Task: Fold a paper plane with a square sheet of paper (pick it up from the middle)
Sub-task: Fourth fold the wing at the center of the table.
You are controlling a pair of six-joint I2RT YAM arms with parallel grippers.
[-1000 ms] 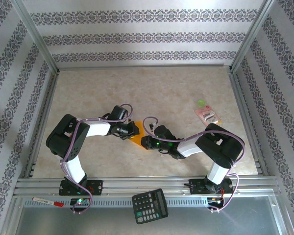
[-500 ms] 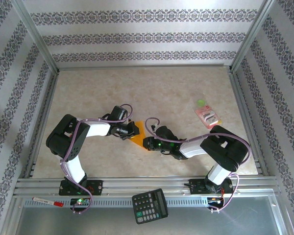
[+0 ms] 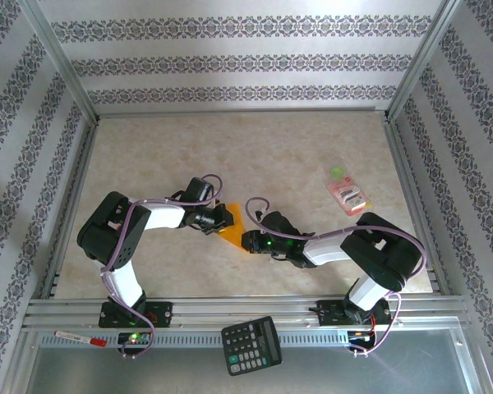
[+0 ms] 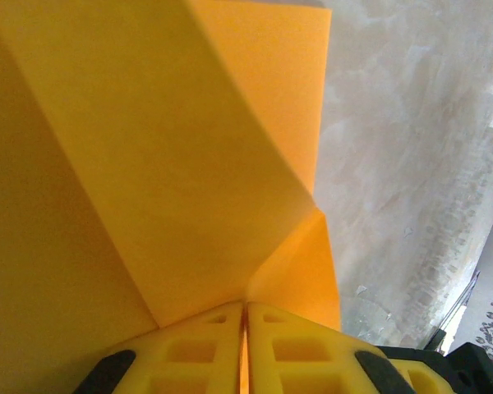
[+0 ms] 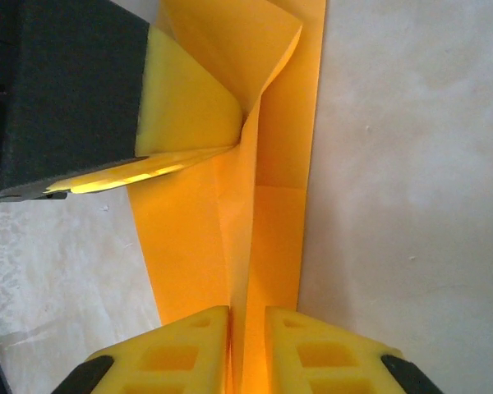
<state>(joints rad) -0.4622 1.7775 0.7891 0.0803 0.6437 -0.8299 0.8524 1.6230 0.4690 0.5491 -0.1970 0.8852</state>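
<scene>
Big picture first: the counter [image 3: 271, 148] is mostly bare, and the left arm [image 3: 127, 234] and right arm [image 3: 370, 254] both bend in toward its middle, meeting almost nose to nose. The calculator [image 3: 252, 345] sits out on the metal strip in front of the bases, well apart from the action, so ignore it. The paper [image 3: 232, 232] is between the two arms, a bit nearer than the counter's centre. From above it reads as a small orange wedge, not a flat square, so some folding is clearly done. The wrist views back that up: there are stacked layers, a few slanted creases, one long straight edge, and a ridge standing up along the middle. The left pincer [image 4: 245, 328] is clenched on one end, pads pressed flat together with a sliver of paper between them. The right pincer [image 5: 246, 328] is at the other end, its fingers still part open with that raised ridge standing loose in the gap, so I wouldn't call that a grip yet. I can't quite tell if the paper is fully off the counter or partly lying on it. The pink packet [image 3: 348, 194] is off to the right, untouched. My read is that we're around the middle of the job. The first folds and a centre crease look in, but I see no sharp nose and no wings folded down, so the dart shape is left to do.
</scene>
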